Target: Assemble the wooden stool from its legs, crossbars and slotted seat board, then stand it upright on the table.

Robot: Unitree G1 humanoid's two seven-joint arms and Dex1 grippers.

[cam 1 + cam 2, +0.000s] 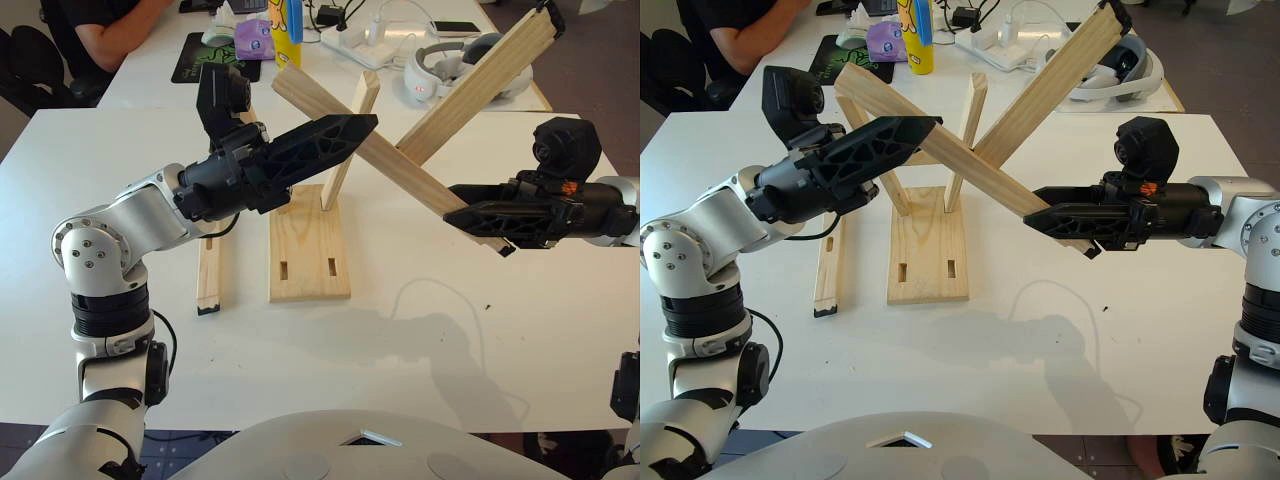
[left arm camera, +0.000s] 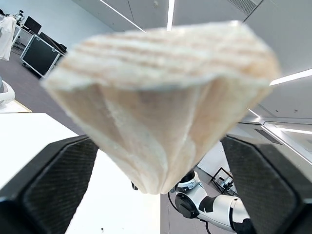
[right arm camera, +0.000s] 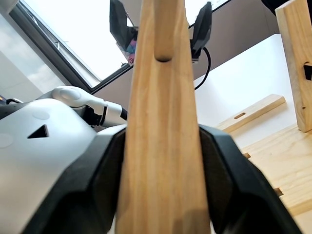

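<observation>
Currently both hands are clenched on wood, mid-air. The left hand (image 1: 340, 140) grips the low end of the left bar (image 1: 490, 70), which climbs to the far right. The right hand (image 1: 470, 212) grips the near-right end of the right bar (image 1: 420, 185). That bar's axis runs up to the far left and meets the left bar at a joint, above the board (image 1: 308, 250).

The board lies flat on the table (image 1: 120, 140), long axis near-far, between the hands and below both. A leg (image 1: 977, 95) stands up from its far end, with a second, tilted one beside it; I can't tell if they're fully seated. The near slots (image 1: 285, 268) look empty. A spare bar (image 1: 208, 275) lies flat just left of the board.

Key relation: the left hand hangs almost over the board's far-left corner, while the right hand is well off to the right. My read is that the bars stay joined, and one end comes down toward the near slots. Left is the closer arm.
</observation>
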